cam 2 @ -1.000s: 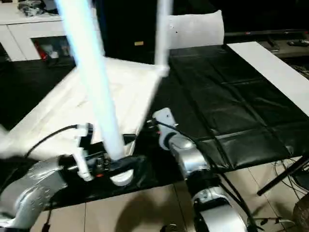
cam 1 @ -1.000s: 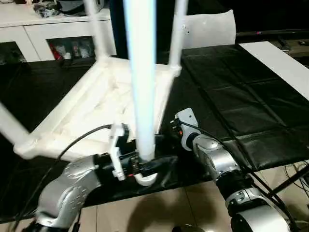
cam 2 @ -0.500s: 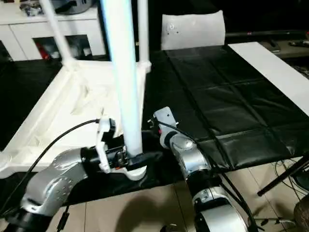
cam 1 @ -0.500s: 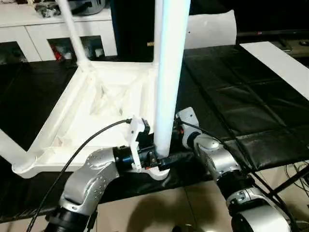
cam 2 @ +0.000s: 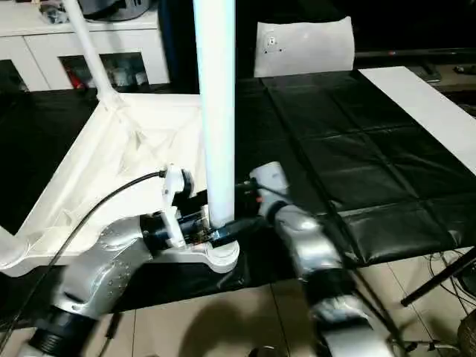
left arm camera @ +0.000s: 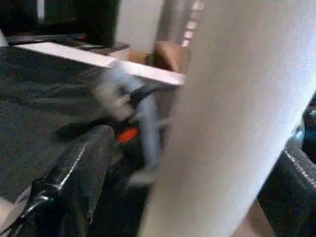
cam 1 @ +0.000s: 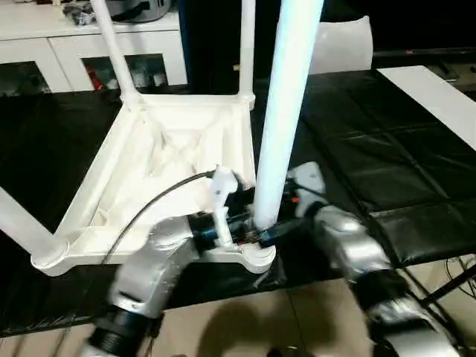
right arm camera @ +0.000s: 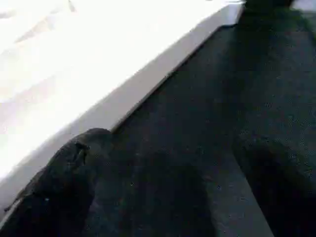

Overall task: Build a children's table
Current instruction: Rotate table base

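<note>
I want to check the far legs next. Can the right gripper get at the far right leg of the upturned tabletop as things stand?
Probably yes: the right gripper is open beside the tabletop, with bare black cover between it and the far right leg.

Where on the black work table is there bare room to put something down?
Bare black cover lies right of the tabletop, up to the white strip. It is crowded at the near corner, where both pincers flank the leg.

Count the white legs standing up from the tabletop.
4. Near right corner leg, between both arms; far right leg; far left leg; near left leg, cut off by the picture's edge. All rise from the upturned tabletop.
</note>
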You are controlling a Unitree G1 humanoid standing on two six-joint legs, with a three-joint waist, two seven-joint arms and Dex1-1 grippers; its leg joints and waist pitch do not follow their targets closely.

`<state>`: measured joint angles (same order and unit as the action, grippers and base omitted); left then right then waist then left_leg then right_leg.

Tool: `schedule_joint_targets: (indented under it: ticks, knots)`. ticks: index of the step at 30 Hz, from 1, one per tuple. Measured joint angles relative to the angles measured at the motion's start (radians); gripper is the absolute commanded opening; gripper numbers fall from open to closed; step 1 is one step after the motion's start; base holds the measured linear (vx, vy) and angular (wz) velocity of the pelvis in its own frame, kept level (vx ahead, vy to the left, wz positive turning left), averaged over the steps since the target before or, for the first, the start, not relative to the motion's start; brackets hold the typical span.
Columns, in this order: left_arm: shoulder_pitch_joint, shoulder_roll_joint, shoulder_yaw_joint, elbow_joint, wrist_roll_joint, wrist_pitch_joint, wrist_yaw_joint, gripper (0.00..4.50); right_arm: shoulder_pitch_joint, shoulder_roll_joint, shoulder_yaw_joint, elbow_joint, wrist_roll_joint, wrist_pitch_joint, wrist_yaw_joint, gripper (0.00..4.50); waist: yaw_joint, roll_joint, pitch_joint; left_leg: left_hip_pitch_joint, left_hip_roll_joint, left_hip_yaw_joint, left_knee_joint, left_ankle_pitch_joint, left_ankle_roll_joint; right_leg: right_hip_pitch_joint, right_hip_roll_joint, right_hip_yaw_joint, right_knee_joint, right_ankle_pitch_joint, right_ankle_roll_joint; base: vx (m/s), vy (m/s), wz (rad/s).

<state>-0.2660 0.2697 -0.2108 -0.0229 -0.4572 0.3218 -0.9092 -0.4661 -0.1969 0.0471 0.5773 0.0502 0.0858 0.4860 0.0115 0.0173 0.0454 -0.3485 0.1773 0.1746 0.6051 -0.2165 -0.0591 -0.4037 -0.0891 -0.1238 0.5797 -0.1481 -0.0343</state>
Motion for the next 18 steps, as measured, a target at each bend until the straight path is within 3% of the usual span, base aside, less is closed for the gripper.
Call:
schedule_joint_targets:
  ticks: [6, 12, 18]
  knots:
    - [0.021, 0.112, 0.006, 0.024, 0.003, 0.001, -0.128, 3.61, 0.067, -0.047, 0.0, -0.152, 0.036, 0.017, 0.084, 4.5, 0.004, 0.001, 0.0, 0.0, 0.0, 0.0, -0.001, 0.0, 0.0, 0.0, 0.0, 0.0, 0.0, 0.0, 0.0, 0.0, 0.0, 0.0]
    - [-0.023, 0.243, -0.021, 0.147, 0.105, -0.081, -0.218, 3.09, 0.14, -0.131, 0.013, -0.27, 0.042, 0.06, 0.17, 4.5, 0.02, 0.002, 0.0, 0.001, 0.0, 0.0, -0.001, 0.0, 0.0, 0.001, 0.0, 0.0, -0.001, 0.0, 0.0, 0.0, 0.0, 0.0]
    - [-0.141, 0.272, -0.086, 0.313, 0.228, -0.191, -0.276, 2.62, 0.222, -0.22, 0.055, -0.406, 0.096, 0.122, 0.327, 4.5, 0.034, 0.003, 0.0, 0.001, -0.001, 0.0, -0.001, 0.0, 0.0, 0.001, -0.001, 0.0, -0.001, 0.0, 0.001, 0.0, 0.0, 0.0]
